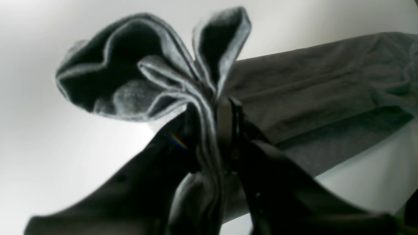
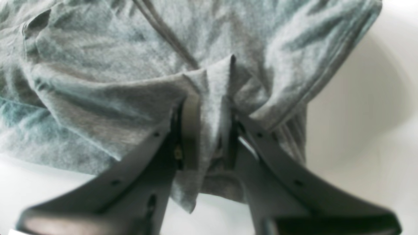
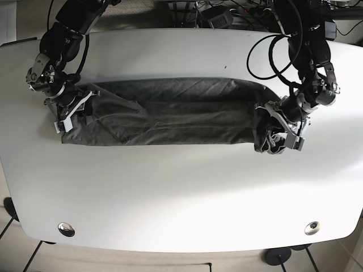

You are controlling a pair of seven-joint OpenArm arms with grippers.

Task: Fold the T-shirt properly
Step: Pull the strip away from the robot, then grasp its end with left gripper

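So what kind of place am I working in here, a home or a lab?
Most likely a lab or workshop: a bare white table with bolt fittings, tangled cables at the far edge, and only the grey T-shirt between the left hand and right hand.

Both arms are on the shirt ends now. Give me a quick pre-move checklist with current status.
1. Left gripper shut on bunched T-shirt fabric: ok.
2. Right gripper shut on a fabric fold: ok.
3. Shirt stretched flat between the arms: not ok, creases show mid-body.
4. Shirt fully on the table: not ok, the end in the left gripper is lifted.
5. Layers caught at the left gripper: not ok, several folds are pinched together.
6. Sleeves tucked in: cannot tell.
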